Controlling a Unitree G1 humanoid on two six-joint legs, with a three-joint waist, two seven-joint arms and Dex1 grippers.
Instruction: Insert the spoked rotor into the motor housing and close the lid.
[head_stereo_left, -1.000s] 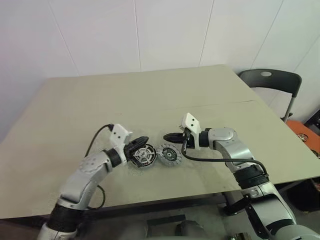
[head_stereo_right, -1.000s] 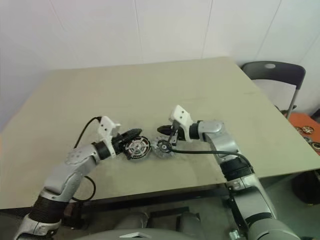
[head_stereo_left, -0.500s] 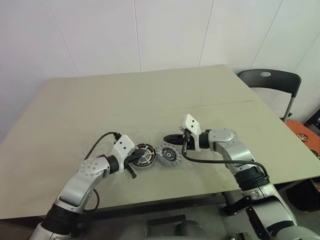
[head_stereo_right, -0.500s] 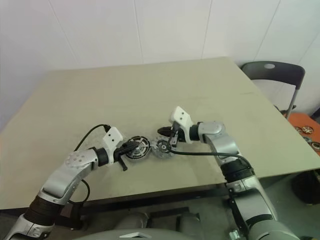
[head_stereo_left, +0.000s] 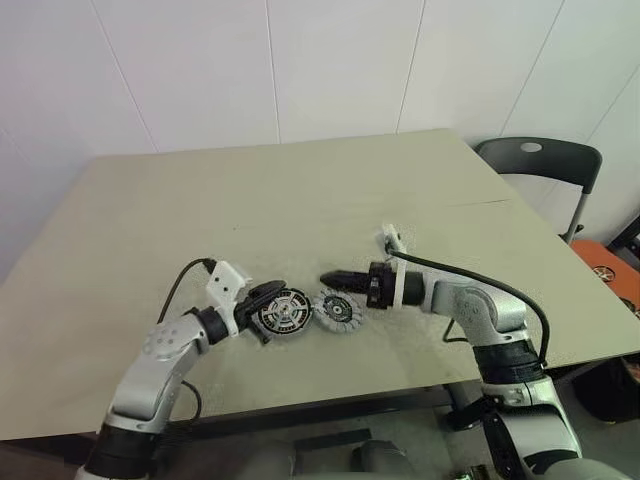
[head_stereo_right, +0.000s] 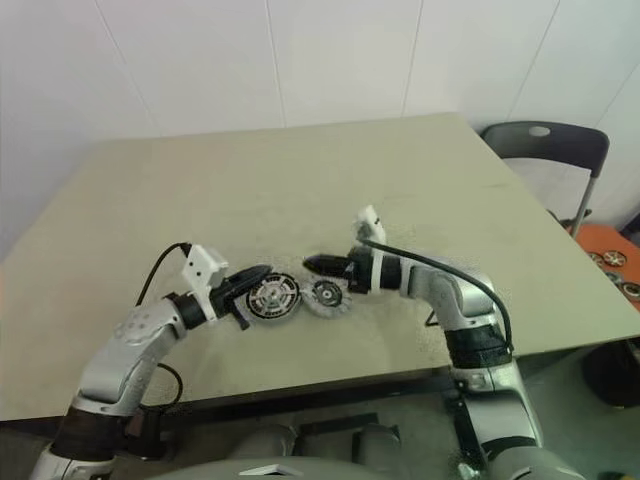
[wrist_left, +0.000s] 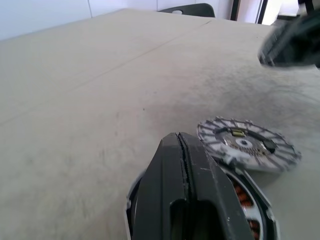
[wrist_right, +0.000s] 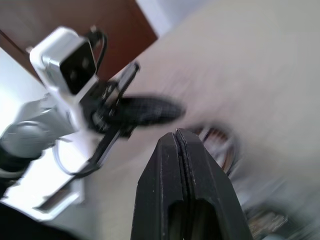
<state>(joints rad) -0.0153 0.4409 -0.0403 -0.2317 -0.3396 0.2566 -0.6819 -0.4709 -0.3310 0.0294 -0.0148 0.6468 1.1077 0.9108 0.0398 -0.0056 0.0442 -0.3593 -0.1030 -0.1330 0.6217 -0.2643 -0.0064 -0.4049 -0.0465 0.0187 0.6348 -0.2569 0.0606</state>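
We note silver-grey arm segments with black joint bands. Each wrist carries a white camera block with a looping black cable. Left gripper (head_stereo_left: 278, 290) and right gripper (head_stereo_left: 326, 279): black, tapered, ridged fingers.

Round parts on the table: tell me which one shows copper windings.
The dark round motor housing, beside the left tool. The grey spoked disc next to it shows none.

A beige table (head_stereo_left: 300, 190) stands against a white panelled wall (head_stereo_left: 300, 60), with a dark folding chair (head_stereo_left: 540, 160) and an orange object (head_stereo_left: 605, 265) just beyond the table's right edge.
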